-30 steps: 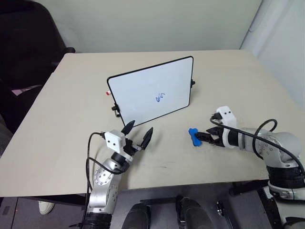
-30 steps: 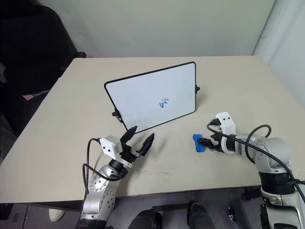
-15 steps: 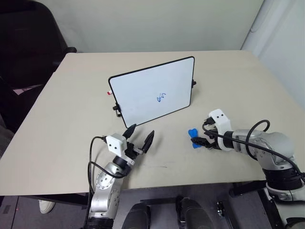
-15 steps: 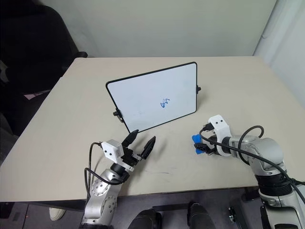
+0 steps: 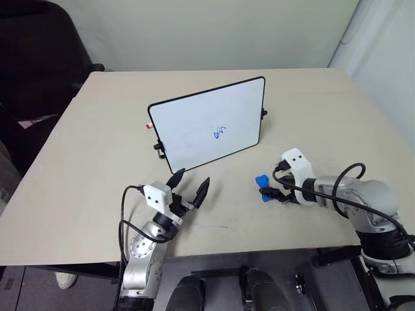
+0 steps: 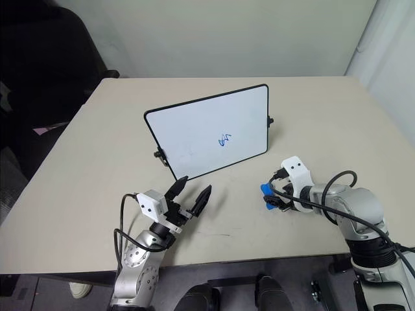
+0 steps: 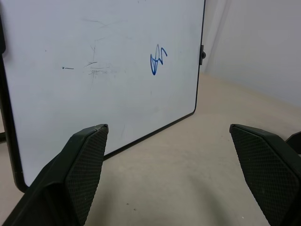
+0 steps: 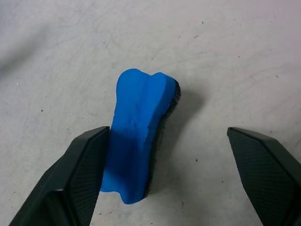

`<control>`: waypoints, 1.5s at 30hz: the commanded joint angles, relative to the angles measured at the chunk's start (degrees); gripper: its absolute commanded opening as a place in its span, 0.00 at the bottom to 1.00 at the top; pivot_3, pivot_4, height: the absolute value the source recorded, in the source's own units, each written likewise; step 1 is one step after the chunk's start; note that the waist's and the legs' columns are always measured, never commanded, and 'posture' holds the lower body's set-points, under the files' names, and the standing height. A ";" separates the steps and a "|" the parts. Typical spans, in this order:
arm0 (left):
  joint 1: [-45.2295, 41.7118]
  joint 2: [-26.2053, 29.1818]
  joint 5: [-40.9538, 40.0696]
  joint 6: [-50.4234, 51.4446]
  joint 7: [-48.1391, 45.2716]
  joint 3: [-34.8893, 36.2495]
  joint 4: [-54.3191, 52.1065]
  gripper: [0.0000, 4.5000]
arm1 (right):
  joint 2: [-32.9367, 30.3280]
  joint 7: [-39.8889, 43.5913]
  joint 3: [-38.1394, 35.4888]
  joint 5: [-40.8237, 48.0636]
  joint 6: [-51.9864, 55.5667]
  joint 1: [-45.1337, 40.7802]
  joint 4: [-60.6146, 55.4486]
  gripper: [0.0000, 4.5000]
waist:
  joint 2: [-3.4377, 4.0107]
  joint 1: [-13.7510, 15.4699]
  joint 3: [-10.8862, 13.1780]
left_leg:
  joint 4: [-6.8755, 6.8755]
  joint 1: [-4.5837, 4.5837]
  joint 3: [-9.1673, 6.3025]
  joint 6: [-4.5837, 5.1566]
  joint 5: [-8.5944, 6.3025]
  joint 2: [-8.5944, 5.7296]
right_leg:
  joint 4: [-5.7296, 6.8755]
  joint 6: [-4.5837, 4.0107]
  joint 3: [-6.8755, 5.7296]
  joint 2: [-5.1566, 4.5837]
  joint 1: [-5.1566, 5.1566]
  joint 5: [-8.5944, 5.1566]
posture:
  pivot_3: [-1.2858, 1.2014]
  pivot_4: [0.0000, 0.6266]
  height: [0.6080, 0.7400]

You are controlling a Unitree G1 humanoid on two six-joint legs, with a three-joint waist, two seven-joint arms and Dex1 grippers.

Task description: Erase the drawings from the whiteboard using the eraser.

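On the table [image 5: 97,142], right side: the eraser [image 5: 262,182] is found lying flat, well clear of the whiteboard [image 5: 207,123] and nearer the robot than it.
Eraser vs right gripper: the right gripper [image 8: 167,183] is placed directly over the blue block, which sits between the fingers, close against one of them and well apart from the other.
Contact: whether that near finger actually touches the eraser cannot be told; no pinch is made.
Long axis: the eraser's length is seen running along the fingers' pointing direction in the right wrist view, so a closing move would be taken across its narrow width.
Nearer arm: the right arm is clearly nearer; the left gripper [image 5: 190,188] is kept well apart from the eraser, on the other side of the table.
Right gripper state: fingers are spread wide, nothing is gripped.
Left gripper state: fingers are spread wide, nothing is held; it is aimed at the whiteboard's lower edge.
Drawings: the drawings [image 5: 218,132] are seen as one small blue squiggle right of centre on the white face, not yet wiped.
Board pose: the whiteboard is propped tilted back, facing the robot.
Judged step: grasp of eraser is pending; the block would need centring or closing onto.
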 commanded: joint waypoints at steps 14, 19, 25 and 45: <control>-0.41 -1.06 0.59 -1.42 0.05 -0.67 -0.74 1.00 | 0.65 0.40 0.23 0.19 3.22 -1.05 -4.74 0.74 | 0.00 0.00 0.00 | 0.00 0.00 0.00 0.01 0.00 0.00 | 0.00 0.00 0.00 0.00 0.00 0.00 | 0.52 0.24 1.00; -0.39 -1.04 0.52 -1.36 0.14 -0.64 -0.71 1.00 | 0.44 0.47 0.33 -0.04 2.86 -1.06 -5.11 0.54 | 0.00 0.00 0.00 | 0.00 0.00 0.00 0.01 0.00 0.00 | 0.00 0.00 0.00 0.01 0.01 0.00 | 0.52 0.24 1.00; -0.33 -0.89 0.36 -1.29 0.11 -0.47 -0.84 1.00 | -0.15 1.12 0.41 0.30 2.67 -1.13 -6.12 0.50 | 0.00 0.00 0.00 | 0.00 0.00 0.00 0.00 0.00 0.00 | 0.00 0.00 0.00 0.01 0.00 0.00 | 0.52 0.24 1.00; 0.31 -0.66 0.13 -1.10 0.24 -0.14 -1.72 1.00 | 0.17 2.87 -1.40 0.90 -0.15 -2.09 -6.97 0.01 | 0.00 0.00 0.00 | 0.00 0.00 0.00 0.00 0.00 0.00 | 0.00 0.00 0.00 0.02 -0.01 0.00 | 0.52 0.24 1.00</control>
